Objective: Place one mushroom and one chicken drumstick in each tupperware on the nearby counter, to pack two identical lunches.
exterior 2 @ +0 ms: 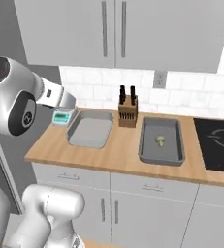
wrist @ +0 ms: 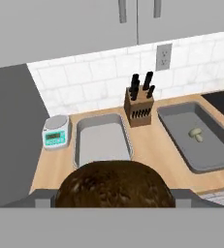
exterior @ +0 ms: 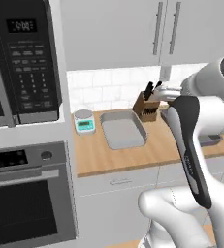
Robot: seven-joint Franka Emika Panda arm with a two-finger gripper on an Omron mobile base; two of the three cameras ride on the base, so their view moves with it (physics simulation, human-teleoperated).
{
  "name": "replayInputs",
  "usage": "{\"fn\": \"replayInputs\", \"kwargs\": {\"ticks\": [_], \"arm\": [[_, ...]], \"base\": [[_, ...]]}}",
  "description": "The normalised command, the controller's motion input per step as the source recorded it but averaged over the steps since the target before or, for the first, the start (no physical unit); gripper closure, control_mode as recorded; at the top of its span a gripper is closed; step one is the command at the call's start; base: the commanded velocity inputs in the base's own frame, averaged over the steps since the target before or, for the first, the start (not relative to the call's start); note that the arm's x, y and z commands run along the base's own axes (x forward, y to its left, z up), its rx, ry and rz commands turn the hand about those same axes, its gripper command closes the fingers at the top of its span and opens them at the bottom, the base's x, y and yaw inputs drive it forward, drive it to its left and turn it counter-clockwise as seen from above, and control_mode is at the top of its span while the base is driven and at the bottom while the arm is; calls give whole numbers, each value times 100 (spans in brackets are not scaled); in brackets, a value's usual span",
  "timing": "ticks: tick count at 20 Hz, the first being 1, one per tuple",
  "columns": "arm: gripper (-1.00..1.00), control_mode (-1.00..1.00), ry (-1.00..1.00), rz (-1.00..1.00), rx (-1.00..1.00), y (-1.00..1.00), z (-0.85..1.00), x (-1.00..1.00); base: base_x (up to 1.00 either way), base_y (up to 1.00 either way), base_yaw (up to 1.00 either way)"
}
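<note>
Carrying a brown chicken drumstick between spread jaws, it could drop it into the dark tray (wrist: 220, 155) already holding a mushroom, leaving the light tray (wrist: 128, 140) short.

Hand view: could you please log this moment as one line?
gripper: shut on held chicken drumstick | light tupperware: empty | dark tupperware: holds mushroom

Ahead of me white wall tiles (exterior 2: 191, 94) run beneath pale upper cupboards (exterior 2: 118, 29). A microwave (exterior: 24, 63) sits above an oven (exterior: 28, 193) at the worktop's left end.
</note>
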Motion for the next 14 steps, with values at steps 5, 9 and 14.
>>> {"fn": "replayInputs", "kwargs": {"ticks": [5,9,14], "arm": [[100,100,0,0,0,0,0,0],[100,100,0,0,0,0,0,0],[100,100,0,0,0,0,0,0]], "base": [[24,-25,46],[40,-39,39],[36,-52,23]]}}
